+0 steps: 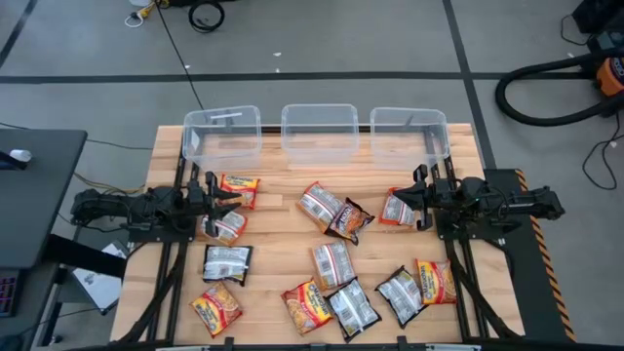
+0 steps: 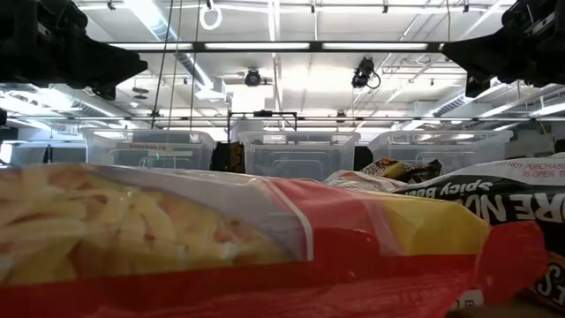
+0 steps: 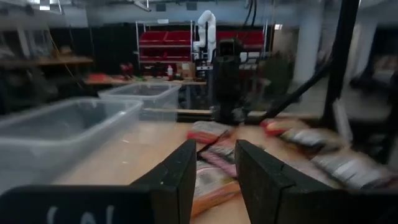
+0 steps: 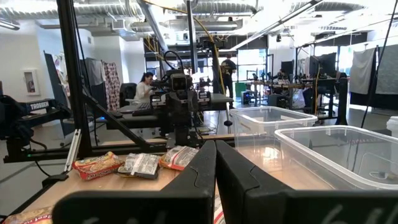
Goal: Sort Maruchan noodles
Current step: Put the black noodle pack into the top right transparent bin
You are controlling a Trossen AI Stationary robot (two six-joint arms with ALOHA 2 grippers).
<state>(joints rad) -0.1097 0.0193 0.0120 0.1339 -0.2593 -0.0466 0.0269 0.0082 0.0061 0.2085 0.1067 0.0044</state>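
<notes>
Crinkly plastic Maruchan noodles (image 1: 330, 263) scattered flat over the wooden table (image 1: 283, 185), roughly a dozen packets in orange-yellow, red-and-silver and black-and-silver. Two toward the table's left edge: an orange one (image 1: 239, 185) just ahead of the left gripper (image 1: 226, 200), a red-and-silver one just beside it on the near side, possibly partly beneath the fingers. Black-and-silver packet (image 1: 227, 262) and orange packet (image 1: 216, 306) closer to the near left corner. Loose cluster mid-table, with a red-and-silver packet (image 1: 320, 204) overlapping a dark one (image 1: 348, 220). Red-and-silver packet (image 1: 395, 211) lying right beside the right gripper (image 1: 411, 200), well below its tips. More packets spread along the near edge toward the right corner. Left gripper parted, fingers (image 3: 178, 177) spread with an orange packet visible through the gap on the table beyond, nothing grasped. Right gripper clenched, fingers (image 4: 205, 168) pressed together with only a thin seam between them, no packet pinched. Three clear plastic bins (image 1: 319, 131) in a row along the far edge, none holding a packet. Low view largely blocked by one orange-and-red packet (image 2: 221, 243) lying close to the lens.
</notes>
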